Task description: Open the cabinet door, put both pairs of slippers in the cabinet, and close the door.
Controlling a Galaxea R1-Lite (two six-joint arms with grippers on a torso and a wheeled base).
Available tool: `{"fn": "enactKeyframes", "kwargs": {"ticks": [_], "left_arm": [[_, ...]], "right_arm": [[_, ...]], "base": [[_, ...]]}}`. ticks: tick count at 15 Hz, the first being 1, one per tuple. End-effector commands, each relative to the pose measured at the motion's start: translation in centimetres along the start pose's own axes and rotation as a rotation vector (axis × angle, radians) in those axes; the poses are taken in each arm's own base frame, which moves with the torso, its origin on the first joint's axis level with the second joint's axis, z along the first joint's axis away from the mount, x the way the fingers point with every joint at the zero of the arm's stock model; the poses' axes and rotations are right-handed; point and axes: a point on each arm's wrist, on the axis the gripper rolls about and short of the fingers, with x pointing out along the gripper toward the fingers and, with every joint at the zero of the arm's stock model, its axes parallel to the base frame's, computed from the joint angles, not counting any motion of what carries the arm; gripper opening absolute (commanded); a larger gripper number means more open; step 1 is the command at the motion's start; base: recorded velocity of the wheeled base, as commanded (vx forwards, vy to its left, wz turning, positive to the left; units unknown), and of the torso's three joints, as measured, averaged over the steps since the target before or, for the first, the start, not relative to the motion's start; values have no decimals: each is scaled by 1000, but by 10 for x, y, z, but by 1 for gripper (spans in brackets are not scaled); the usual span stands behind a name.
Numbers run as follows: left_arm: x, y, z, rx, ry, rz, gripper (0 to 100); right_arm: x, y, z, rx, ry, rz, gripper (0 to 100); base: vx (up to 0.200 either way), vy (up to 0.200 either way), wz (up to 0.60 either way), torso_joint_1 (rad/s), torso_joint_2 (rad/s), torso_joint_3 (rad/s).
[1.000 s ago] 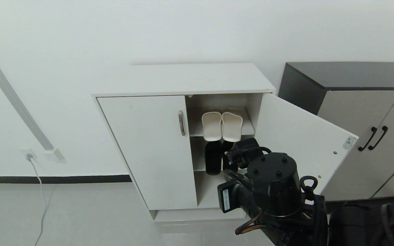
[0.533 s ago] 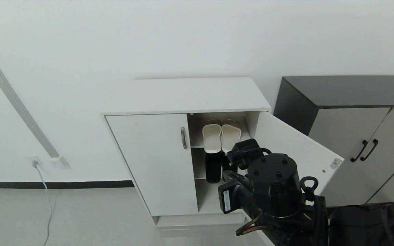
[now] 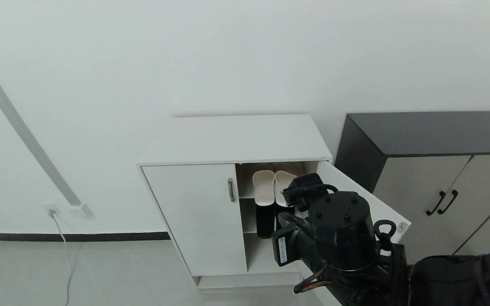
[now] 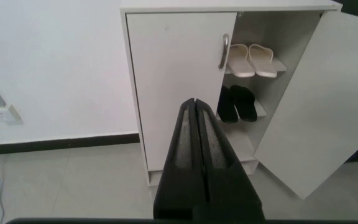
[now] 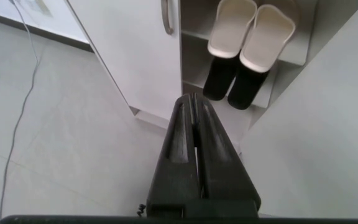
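Change: camera has pulled back and tilted up over the last second; whole scene sits lower and smaller in the head view. Nothing in the cabinet displaced.
Wall: socket (image 3: 50,210) with a cable (image 3: 68,259) hanging to the floor, well left of the cabinet.
Cabinet (image 3: 236,138): white, against the wall.
Left door (image 3: 194,216): closed, handle (image 3: 231,190) at its inner edge.
White slippers (image 3: 264,187): side by side on the upper shelf, ends overhanging the shelf edge.
Black slippers (image 3: 264,221): side by side on the shelf below, directly under the white pair.
Right door (image 3: 351,183): swung wide open.
Dark cabinet (image 3: 423,131): just right of the white one, doors closed.
Left gripper (image 4: 195,102): fingers pressed together, empty, off the floor, pointing at the closed left door.
Right gripper (image 5: 193,98): fingers pressed together, empty, short of the open compartment, pointing toward both pairs.
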Motion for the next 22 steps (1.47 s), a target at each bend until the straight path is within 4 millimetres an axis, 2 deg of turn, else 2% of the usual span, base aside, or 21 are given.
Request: {"fn": "enactKeyframes", "kwargs": {"ticks": [1, 7, 17, 22], "left_arm": [[0, 0, 0, -1, 0, 0, 0], [0, 0, 0, -1, 0, 0, 0], [0, 0, 0, 1, 0, -1, 0], [0, 0, 0, 1, 0, -1, 0]], "right_arm": [[0, 0, 0, 1, 0, -1, 0], [1, -3, 1, 4, -5, -10, 0], [0, -4, -3, -21, 8, -12, 0], [0, -4, -3, -23, 8, -12, 0]], "base": [[0, 0, 0, 237, -525, -281], [0, 0, 0, 170, -363, -198], [0, 0, 0, 0, 0, 0], [0, 0, -600, 3, 0, 2]]}}
